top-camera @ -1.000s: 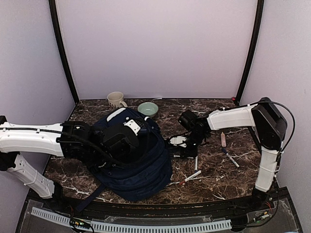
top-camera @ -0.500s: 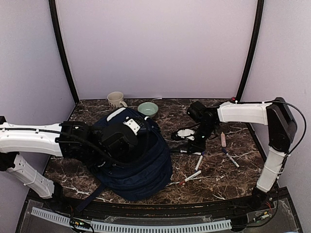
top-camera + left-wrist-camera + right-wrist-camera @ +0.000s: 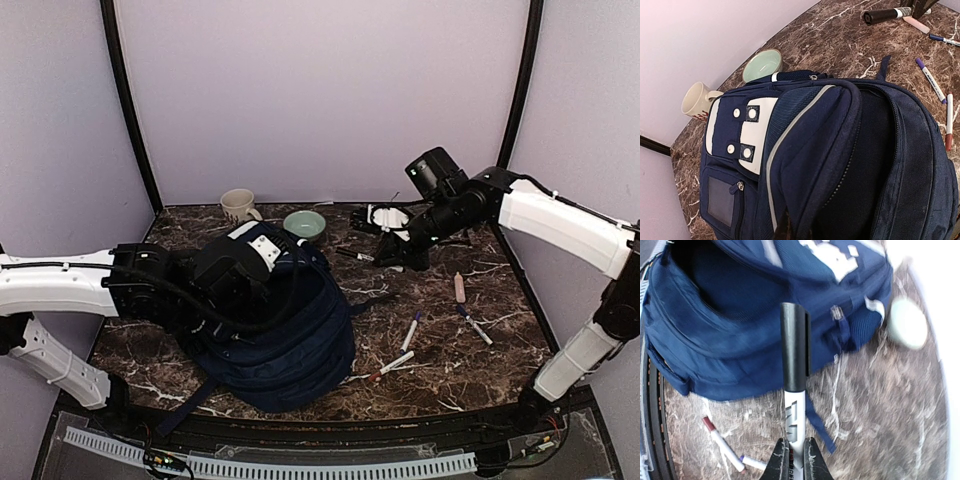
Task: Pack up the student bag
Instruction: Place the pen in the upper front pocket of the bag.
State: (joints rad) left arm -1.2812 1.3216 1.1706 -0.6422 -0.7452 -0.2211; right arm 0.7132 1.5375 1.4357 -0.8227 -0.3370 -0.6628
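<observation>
Student bag point(image 3: 290, 340) lies unzipped, left of centre on dark marbled tabletop point(image 3: 450, 385), lilac walls point(image 3: 320, 90) around. Left gripper point(image 3: 240, 278) pinches its flap; right gripper point(image 3: 792, 455) clamps black-capped marker point(image 3: 794, 350) above the table.

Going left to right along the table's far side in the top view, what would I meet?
Cream ceramic mug, pale green bowl, black-capped white marker, right hand gripping it.
</observation>
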